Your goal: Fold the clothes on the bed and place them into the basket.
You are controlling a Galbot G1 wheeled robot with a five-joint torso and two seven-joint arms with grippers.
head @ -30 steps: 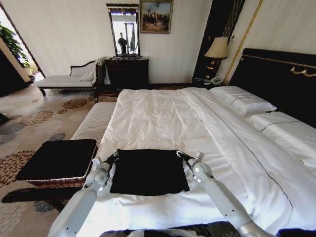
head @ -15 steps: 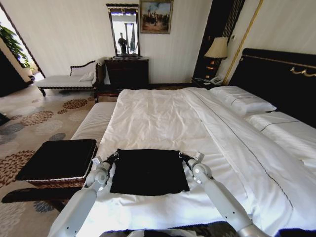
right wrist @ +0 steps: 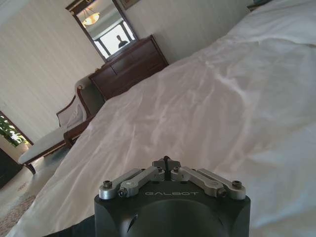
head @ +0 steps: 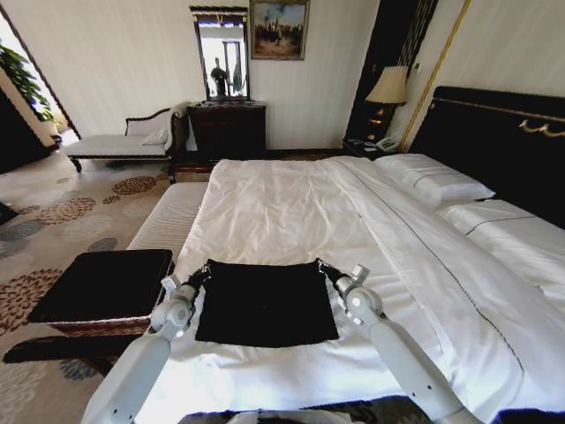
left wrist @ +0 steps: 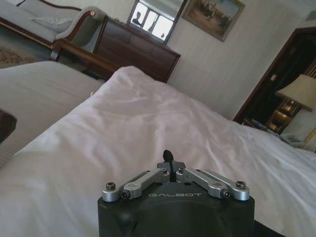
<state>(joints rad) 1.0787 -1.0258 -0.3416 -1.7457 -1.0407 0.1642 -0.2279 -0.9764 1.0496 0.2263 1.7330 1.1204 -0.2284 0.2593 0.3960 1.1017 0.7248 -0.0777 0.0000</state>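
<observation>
The clothes (head: pixel 265 305) are a black shirt lying folded into a rough square on the near end of the white bed (head: pixel 282 203). My left gripper (head: pixel 202 273) is shut at the shirt's far left corner. At the far right corner my right gripper (head: pixel 323 267) is shut as well. In the left wrist view the left gripper (left wrist: pixel 168 157) has its fingers pressed together over the sheet; the right gripper (right wrist: pixel 165 161) looks the same in the right wrist view. The basket (head: pixel 97 325), brown wicker with a black top, stands on the striped bench left of the bed.
A striped bench (head: pixel 172 216) runs along the bed's left side under and beyond the basket. Pillows (head: pixel 433 181) and a black headboard (head: pixel 503 141) lie to the right. A dresser (head: pixel 228 128), a chaise (head: pixel 119 143) and a lamp (head: pixel 388 87) stand by the far wall.
Both grippers have risen above the bed, and the shirt's far edge has gone with them.
</observation>
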